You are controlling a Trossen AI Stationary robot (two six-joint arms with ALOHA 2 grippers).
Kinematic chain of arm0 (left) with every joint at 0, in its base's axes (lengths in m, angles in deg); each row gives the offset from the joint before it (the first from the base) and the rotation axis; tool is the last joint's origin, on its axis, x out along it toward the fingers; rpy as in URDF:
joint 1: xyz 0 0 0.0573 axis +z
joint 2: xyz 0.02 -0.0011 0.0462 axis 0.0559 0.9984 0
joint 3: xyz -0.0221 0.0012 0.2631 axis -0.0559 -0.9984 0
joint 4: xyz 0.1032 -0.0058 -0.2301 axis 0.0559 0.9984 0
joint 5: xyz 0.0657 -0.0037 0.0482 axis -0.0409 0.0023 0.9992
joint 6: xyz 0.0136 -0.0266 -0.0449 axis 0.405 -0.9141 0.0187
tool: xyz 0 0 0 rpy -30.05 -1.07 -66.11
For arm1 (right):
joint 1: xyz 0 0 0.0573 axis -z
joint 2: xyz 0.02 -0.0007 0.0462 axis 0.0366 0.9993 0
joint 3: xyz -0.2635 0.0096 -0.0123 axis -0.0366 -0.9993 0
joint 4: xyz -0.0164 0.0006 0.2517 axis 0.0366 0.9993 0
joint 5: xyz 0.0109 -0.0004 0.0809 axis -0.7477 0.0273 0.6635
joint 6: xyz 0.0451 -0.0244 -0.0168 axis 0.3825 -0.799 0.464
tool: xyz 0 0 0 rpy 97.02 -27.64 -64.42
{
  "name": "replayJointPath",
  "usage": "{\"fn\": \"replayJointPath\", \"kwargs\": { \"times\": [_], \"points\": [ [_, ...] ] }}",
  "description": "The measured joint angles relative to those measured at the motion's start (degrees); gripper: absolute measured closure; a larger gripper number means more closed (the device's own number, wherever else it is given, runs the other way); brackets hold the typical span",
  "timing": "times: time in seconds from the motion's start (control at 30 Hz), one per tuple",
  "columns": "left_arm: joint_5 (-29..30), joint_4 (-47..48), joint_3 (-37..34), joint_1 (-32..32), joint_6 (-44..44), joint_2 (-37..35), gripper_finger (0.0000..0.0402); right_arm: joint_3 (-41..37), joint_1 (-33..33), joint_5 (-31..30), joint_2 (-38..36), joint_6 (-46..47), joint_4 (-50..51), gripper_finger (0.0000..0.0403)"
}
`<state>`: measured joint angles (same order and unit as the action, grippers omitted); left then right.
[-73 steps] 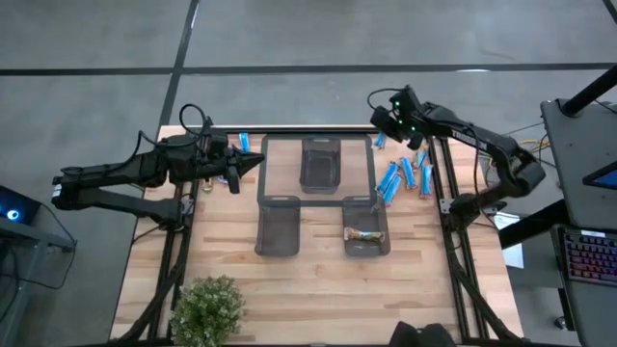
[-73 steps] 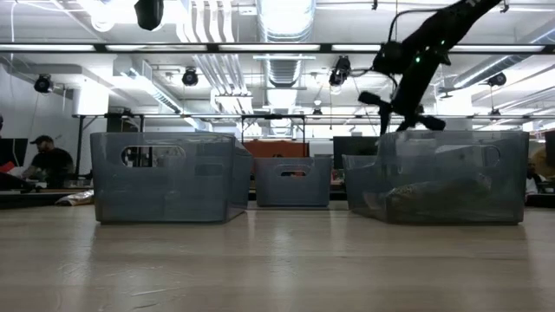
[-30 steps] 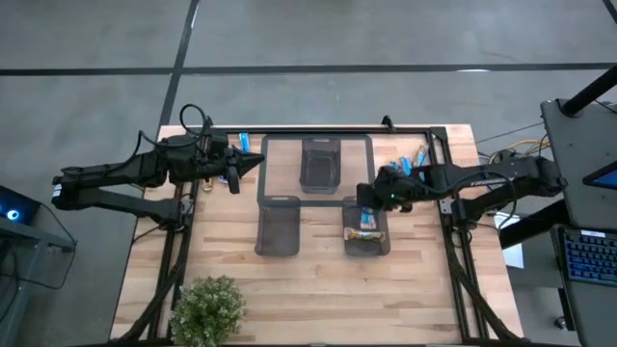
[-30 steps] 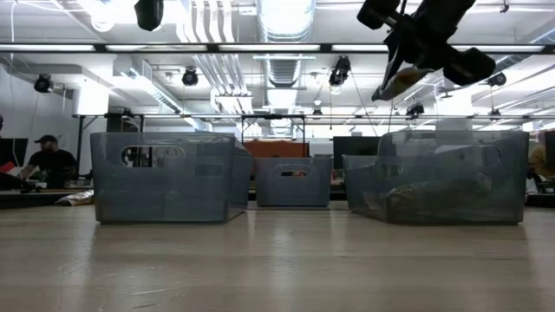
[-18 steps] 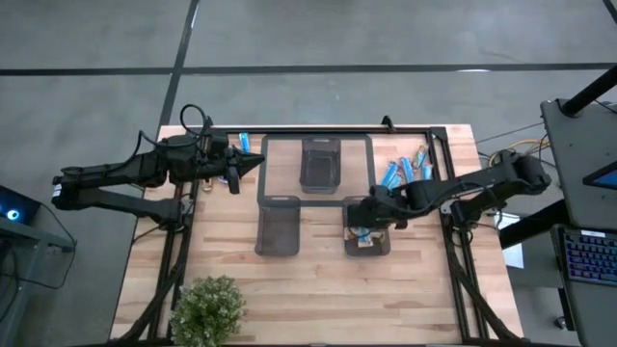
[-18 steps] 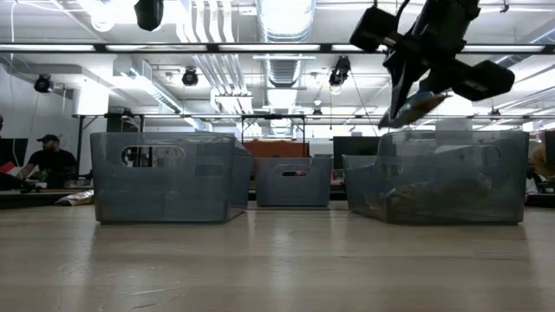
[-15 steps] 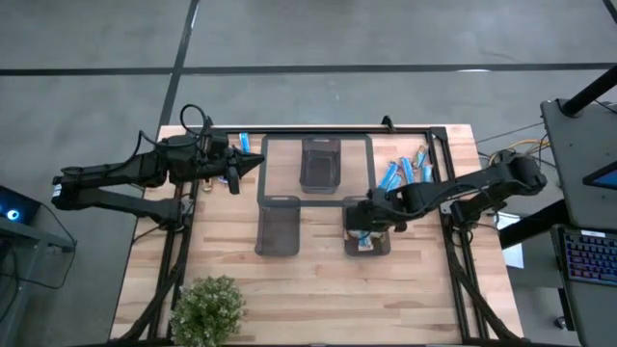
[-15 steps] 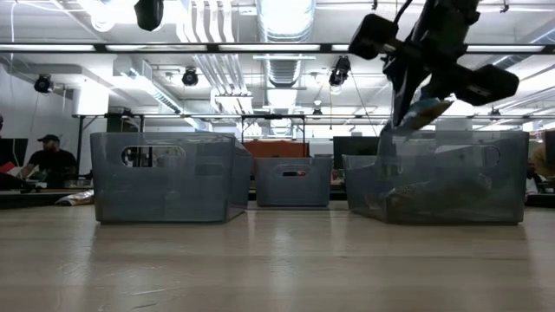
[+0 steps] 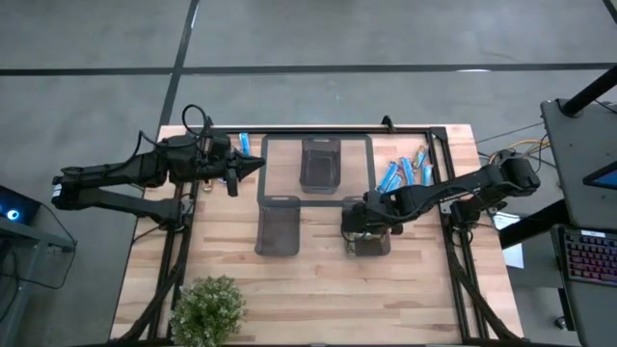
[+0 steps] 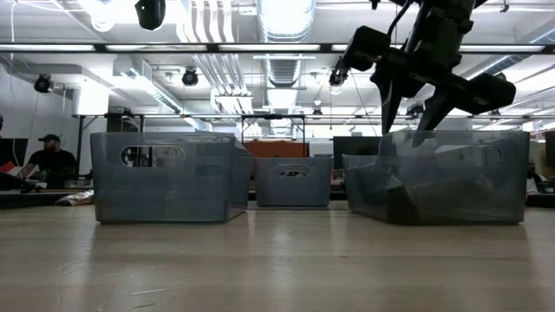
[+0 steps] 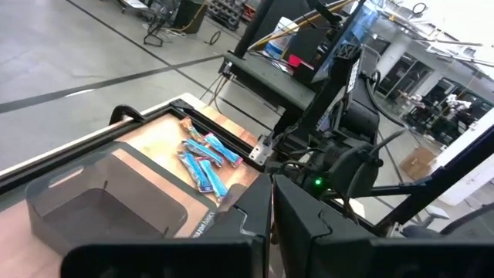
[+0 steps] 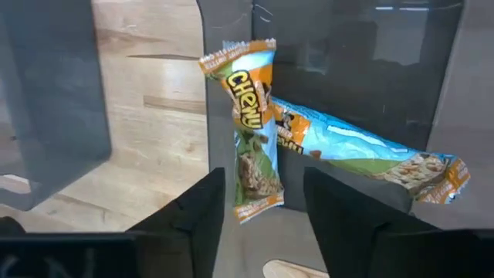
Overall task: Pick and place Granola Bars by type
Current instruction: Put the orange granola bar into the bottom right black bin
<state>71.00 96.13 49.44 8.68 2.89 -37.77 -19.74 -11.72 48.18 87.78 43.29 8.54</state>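
Observation:
My right gripper [image 10: 406,132] stands open over the near right bin [image 9: 384,241], fingers pointing down, one on either side of a granola bar without touching it. That green-and-orange bar [image 12: 251,139] lies in the bin, crossing one end of a second bar [image 12: 363,147] on the bin's floor. Several blue granola bars [image 9: 405,173] lie on the table's far right, also in the left wrist view [image 11: 204,158]. My left gripper [image 9: 258,164] waits shut above the table's far left.
Two more dark see-through bins stand nearby: one at the far middle [image 9: 321,162], one at the near left [image 9: 279,224]. A blue bar [image 9: 244,143] lies at the far left. A potted plant [image 9: 205,310] sits at the near left edge. People sit in the room behind.
My right gripper has moved toward the near edge and down over the near right bin, then opened and let go of the bar it carried. The bar has dropped into the bin onto the one lying there.

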Motion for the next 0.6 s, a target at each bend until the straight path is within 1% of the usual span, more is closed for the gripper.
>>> {"fn": "replayJointPath", "kwargs": {
  "times": [0.17, 0.33, 0.47, 0.6],
  "points": [
    [0.01, 0.0, 0.0, 0.0, 0.02, 0.01, 0.0401, 0.02, 0.0, -0.54, -0.26, -0.29, -0.02, 0.022],
    [0.02, 0.0, 0.0, 0.0, 0.03, 0.0, 0.0401, 0.02, 0.0, -0.57, -0.3, -1.31, -0.02, 0.0223],
    [0.04, 0.0, 0.0, 0.0, 0.04, 0.0, 0.0401, 0.02, 0.0, -0.58, -0.3, -1.3, -0.02, 0.0242],
    [0.07, 0.0, 0.0, 0.04, 0.04, 0.0, 0.0401, 0.02, 0.0, -0.58, -0.3, -1.3, -0.01, 0.0284]
  ]
}}
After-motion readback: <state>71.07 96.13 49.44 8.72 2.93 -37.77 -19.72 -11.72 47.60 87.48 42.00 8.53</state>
